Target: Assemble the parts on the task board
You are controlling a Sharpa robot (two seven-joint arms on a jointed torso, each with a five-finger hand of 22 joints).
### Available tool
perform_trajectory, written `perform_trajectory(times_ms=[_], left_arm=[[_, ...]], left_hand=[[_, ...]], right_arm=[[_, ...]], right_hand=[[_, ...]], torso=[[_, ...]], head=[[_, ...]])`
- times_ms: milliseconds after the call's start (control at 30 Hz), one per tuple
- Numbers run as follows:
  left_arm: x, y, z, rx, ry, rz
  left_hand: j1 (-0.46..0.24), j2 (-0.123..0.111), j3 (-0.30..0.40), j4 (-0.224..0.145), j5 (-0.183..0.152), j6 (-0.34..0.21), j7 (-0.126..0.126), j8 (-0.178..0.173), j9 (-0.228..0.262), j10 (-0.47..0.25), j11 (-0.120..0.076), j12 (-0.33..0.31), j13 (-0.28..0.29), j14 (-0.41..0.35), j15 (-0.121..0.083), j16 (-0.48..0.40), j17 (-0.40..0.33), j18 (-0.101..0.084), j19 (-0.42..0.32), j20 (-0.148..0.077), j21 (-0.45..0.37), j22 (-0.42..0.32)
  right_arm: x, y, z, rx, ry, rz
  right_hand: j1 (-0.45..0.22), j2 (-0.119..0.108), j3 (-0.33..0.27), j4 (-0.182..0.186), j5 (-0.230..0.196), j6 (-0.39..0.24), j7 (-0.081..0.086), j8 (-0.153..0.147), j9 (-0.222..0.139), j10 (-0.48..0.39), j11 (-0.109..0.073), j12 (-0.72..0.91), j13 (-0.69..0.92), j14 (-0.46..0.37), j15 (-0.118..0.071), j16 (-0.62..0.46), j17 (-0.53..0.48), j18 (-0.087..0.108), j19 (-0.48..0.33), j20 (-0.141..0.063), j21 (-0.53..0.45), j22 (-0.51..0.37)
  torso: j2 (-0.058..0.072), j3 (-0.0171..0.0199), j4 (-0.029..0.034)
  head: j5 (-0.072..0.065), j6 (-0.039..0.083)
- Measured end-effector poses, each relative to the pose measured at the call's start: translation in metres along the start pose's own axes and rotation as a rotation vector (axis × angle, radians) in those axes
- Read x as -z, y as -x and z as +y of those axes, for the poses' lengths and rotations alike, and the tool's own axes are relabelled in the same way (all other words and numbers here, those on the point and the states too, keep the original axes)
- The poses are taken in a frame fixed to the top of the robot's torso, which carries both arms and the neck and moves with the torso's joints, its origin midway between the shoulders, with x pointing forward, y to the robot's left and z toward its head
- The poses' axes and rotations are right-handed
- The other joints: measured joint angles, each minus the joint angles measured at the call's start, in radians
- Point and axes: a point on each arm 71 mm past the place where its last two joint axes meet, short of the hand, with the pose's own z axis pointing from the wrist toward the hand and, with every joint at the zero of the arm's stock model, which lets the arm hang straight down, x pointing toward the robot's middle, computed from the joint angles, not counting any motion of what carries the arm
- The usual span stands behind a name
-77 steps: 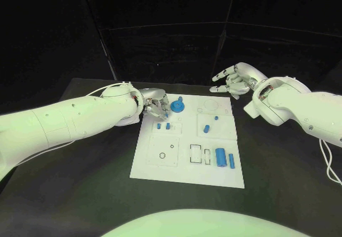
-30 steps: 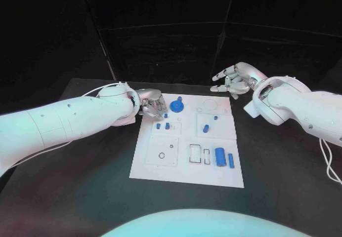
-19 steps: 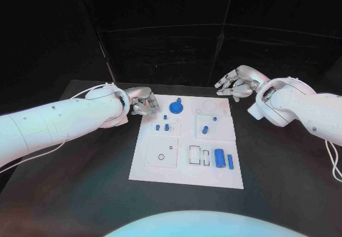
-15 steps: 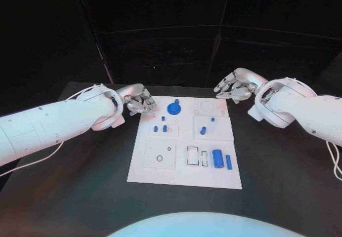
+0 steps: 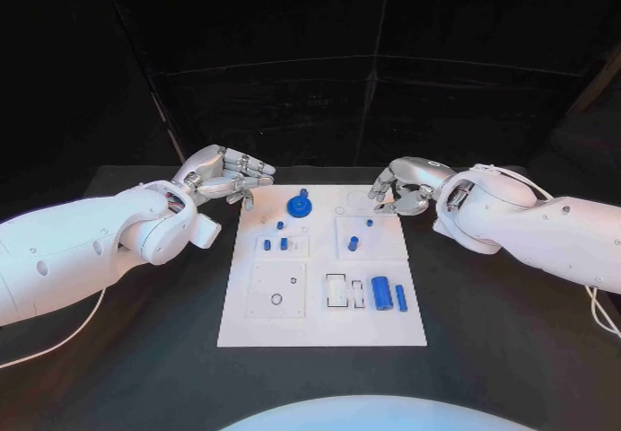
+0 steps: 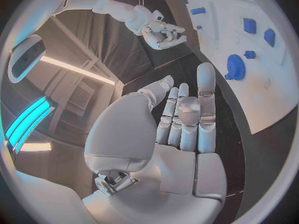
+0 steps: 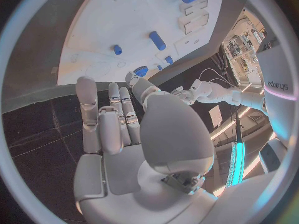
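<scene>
The white task board [image 5: 324, 319] lies in the middle of the black table. A blue gear [image 5: 299, 207] stands near its far edge, with small blue pegs [image 5: 275, 243] just in front of it. A short blue piece [image 5: 354, 241] lies right of centre, and a thick blue cylinder [image 5: 380, 292] and a slim pin [image 5: 401, 297] lie at the near right. My left hand [image 5: 227, 175] hovers off the board's far left corner, fingers stretched out, holding nothing [image 6: 184, 129]. My right hand [image 5: 401, 189] hovers at the far right corner, also holding nothing [image 7: 118, 129].
Black table top [image 5: 143, 341] surrounds the board on all sides. Several outlined recesses [image 5: 339, 287] mark the board's near half, and a small ring [image 5: 275, 299] sits at its near left.
My left hand has drawn back from beside the gear to off the board's far left corner. My right hand has come in towards the far right corner. The camera has shifted too.
</scene>
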Motion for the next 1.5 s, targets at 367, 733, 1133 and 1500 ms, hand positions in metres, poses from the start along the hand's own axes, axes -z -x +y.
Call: perform_trajectory(times_ms=[367, 733, 1133, 1500], left_arm=[[0.003, -0.009, -0.006, 0.193, -0.055, -0.023], [0.004, -0.009, -0.007, 0.255, -0.068, -0.041], [0.004, -0.008, -0.006, 0.271, -0.063, -0.048], [0.005, -0.007, -0.005, 0.275, -0.061, -0.052]], left_hand=[[-0.004, 0.004, -0.007, 0.007, 0.000, 0.000, 0.000, 0.000, 0.000, 0.000, 0.000, 0.004, 0.000, -0.014, 0.000, -0.012, -0.024, 0.000, -0.007, 0.000, -0.011, -0.005], [-0.004, 0.004, -0.012, 0.012, 0.000, 0.000, 0.000, 0.000, 0.000, 0.000, 0.000, 0.008, 0.000, -0.018, 0.004, -0.018, -0.032, -0.001, -0.011, 0.003, -0.016, -0.007], [-0.007, 0.007, -0.012, 0.012, 0.000, 0.000, 0.000, 0.000, 0.000, 0.000, 0.000, 0.008, 0.001, -0.025, 0.003, -0.018, -0.037, -0.001, -0.011, 0.003, -0.016, -0.007], [-0.007, 0.007, -0.012, 0.012, 0.000, 0.000, 0.000, 0.000, 0.000, 0.000, 0.000, 0.008, 0.000, -0.025, 0.003, -0.022, -0.041, -0.001, -0.011, 0.003, -0.016, -0.008]], right_arm=[[-0.001, -0.018, 0.010, 0.093, 0.020, 0.030], [-0.007, -0.031, 0.012, 0.120, 0.015, 0.068], [-0.010, -0.039, 0.006, 0.133, -0.010, 0.104], [-0.013, -0.043, 0.007, 0.136, -0.014, 0.128]], right_hand=[[-0.005, -0.016, 0.016, -0.007, -0.002, -0.016, 0.016, -0.023, -0.001, -0.019, 0.012, -0.031, -0.038, -0.003, 0.011, 0.000, -0.001, 0.000, 0.002, 0.013, -0.005, -0.005], [-0.005, -0.016, 0.038, -0.013, 0.015, -0.016, 0.016, -0.028, 0.000, -0.023, 0.016, -0.039, -0.058, -0.003, 0.011, 0.000, 0.004, 0.000, 0.002, 0.013, -0.005, -0.003], [-0.001, -0.012, 0.061, -0.015, 0.017, -0.012, 0.013, -0.028, 0.001, -0.018, 0.012, -0.038, -0.072, -0.003, 0.011, 0.000, 0.010, 0.000, 0.002, 0.013, -0.005, 0.001], [0.008, -0.002, 0.102, -0.022, 0.012, 0.015, 0.011, -0.028, 0.002, 0.019, 0.007, -0.038, -0.093, -0.003, 0.011, 0.013, 0.030, 0.000, 0.006, 0.016, 0.009, 0.021]], torso=[[0.001, -0.0002, 0.0000], [0.002, -0.0001, 0.0002], [0.002, 0.0011, 0.0000], [0.002, 0.0014, -0.0014]], head=[[-0.023, 0.013], [-0.033, 0.011], [-0.033, 0.007], [-0.030, 0.002]])
